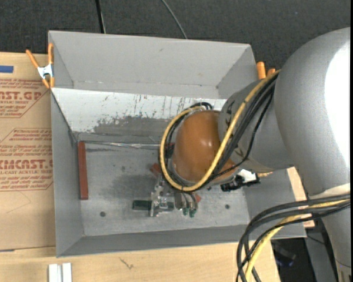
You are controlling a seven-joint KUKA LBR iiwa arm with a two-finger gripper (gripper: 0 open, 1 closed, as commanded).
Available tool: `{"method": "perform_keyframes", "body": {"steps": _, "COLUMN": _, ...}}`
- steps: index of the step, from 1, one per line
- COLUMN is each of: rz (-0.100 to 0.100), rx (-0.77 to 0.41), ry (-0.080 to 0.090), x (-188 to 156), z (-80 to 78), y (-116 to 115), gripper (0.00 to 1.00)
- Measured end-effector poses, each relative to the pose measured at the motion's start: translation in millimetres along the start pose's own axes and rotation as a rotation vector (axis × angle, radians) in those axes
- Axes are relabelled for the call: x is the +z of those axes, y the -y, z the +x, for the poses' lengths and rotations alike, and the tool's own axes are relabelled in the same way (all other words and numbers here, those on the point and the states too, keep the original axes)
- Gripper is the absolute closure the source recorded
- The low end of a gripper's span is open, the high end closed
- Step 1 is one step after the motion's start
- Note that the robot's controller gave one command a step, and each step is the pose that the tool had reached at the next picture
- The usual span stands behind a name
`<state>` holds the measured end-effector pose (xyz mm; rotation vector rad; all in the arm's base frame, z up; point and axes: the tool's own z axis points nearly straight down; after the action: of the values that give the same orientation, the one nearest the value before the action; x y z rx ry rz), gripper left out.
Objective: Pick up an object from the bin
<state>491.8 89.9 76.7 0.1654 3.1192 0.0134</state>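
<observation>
Dark-green block (142, 205) lies on the bin (106, 219) floor just left of the gripper (163, 202) (low under its orange cover (195, 143)); whether the gripper is open or clamped, I cannot tell. A reddish-brown bar (82, 170) lies well apart, farther left.

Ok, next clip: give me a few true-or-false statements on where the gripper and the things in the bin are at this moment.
1. A reddish-brown bar lies flat along the left side of the bin floor. True.
2. The gripper is over that bar. False: it is down near the front middle of the floor, well apart from the bar.
3. A small dark green thing lies on the floor just left of the gripper. True.
4. The arm reaches in from the left of the view. False: it comes in from the right, its orange cover above the gripper.
</observation>
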Motion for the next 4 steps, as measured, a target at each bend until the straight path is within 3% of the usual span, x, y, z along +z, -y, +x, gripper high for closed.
{"method": "perform_keyframes", "body": {"steps": 2, "rz": 0.001, "rx": 0.0, "ry": -0.003, "x": -2.7, "z": 0.2, "y": -0.2, "gripper": 1.0}}
{"method": "perform_keyframes", "body": {"steps": 4, "rz": 0.009, "rx": 0.001, "ry": -0.022, "x": -14.7, "z": 3.3, "y": 1.3, "gripper": 1.0}}
